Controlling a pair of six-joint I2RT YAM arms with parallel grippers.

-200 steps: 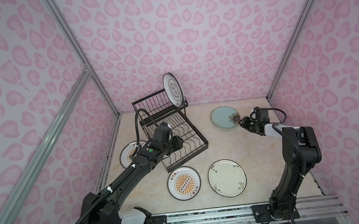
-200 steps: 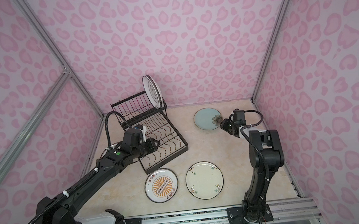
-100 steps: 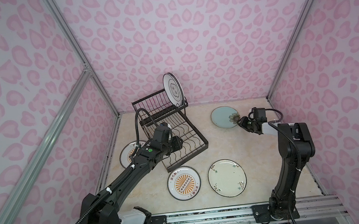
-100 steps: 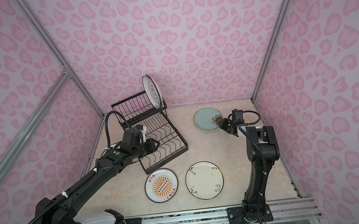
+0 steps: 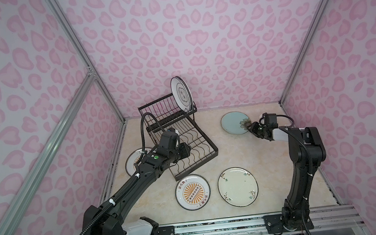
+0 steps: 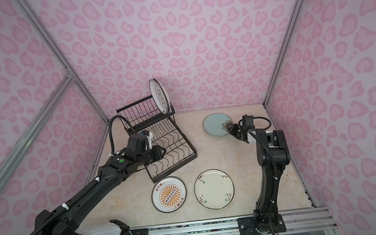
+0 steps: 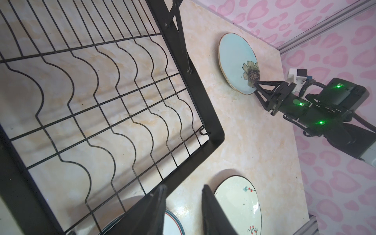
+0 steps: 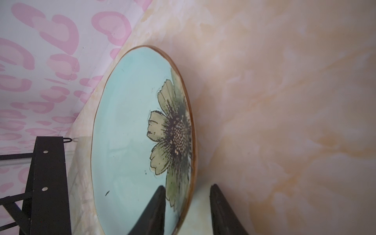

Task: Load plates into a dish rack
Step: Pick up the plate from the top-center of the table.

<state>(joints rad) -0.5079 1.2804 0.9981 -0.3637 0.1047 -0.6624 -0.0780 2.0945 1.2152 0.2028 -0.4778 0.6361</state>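
We are working on the pale blue-green flower plate (image 5: 232, 123), which is lying flat and face up on the marble-look table (image 5: 257, 163), near the back wall and well apart from the black wire dish rack (image 7: 211, 118). The right gripper (image 8: 187, 185) is standing unclenched at the plate's rim, one finger over the glazed face and the other outside the rim over the table; neither seems to be touching it yet. We are judging this to be the pick-up.

To do it well, we are wanting the lower finger slid under the lip before pinching, the bite taken deep enough to cover the brown edge, and the lift begun slowly, since a glazed rim is likely to slip.

Being round, the plate is offering no long axis; only its face is pointing anywhere, and that is upward. Its printed flower is sitting at the rim on the gripper's side, petals spreading toward the plate's centre.

The left gripper (image 7: 183, 186) is hanging over the rack's lower tray, its jaws parted and holding nothing. A quatrefoil plate (image 5: 181, 92) is standing on edge in the raised tier.
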